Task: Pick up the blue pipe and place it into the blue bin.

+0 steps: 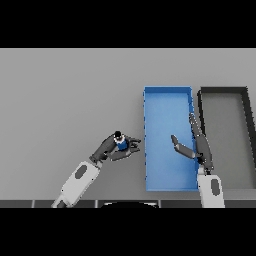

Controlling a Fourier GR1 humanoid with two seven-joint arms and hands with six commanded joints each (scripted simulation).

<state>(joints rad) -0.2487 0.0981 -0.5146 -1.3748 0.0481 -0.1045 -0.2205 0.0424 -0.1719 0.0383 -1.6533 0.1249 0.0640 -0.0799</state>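
Head view: left hand (pixel 114 148), fingers curled round the blue pipe (pixel 120 143), sits just left of the blue bin (pixel 167 95). Right hand (pixel 196 145) hovers over the bin's right wall, fingers straight, holding nothing. Dark bin (pixel 223 90) adjoins at the tabletop's (pixel 65 95) right edge. No legible markings.

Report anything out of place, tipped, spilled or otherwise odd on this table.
Nothing stands out. The blue pipe sits in the left robot hand, beside the blue bin. The right robot hand hovers open over that bin.
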